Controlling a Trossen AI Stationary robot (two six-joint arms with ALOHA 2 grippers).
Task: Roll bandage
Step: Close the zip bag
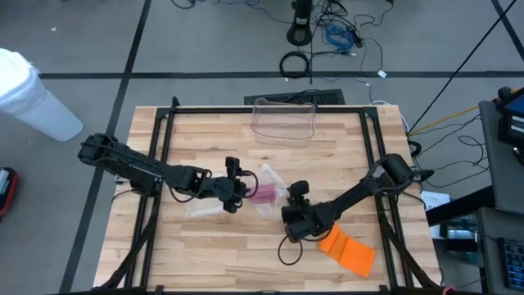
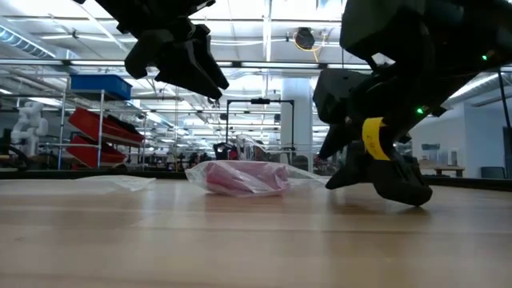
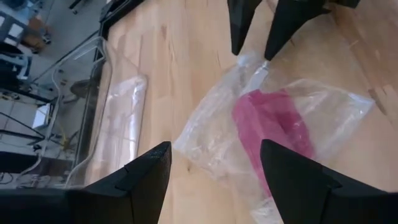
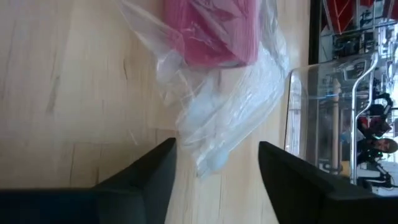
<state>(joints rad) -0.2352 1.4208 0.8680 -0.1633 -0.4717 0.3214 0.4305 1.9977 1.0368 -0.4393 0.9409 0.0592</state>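
Bandage (image 1: 264, 193), bagged, lies on the table between both grippers' spread fingers.

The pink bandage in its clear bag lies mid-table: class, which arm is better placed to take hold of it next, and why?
Probably the right. The left gripper hangs open well above the pink bandage in its clear bag. The right gripper is also open, but low at the table by the bag's empty edge.

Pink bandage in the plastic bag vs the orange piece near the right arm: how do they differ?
The pink bandage sits mid-table inside a crumpled clear plastic bag; the flat orange piece lies bare near the table's front right. The bandage looks bunched and thick, the orange piece thin and flat. Both rest on the wooden table, unheld.
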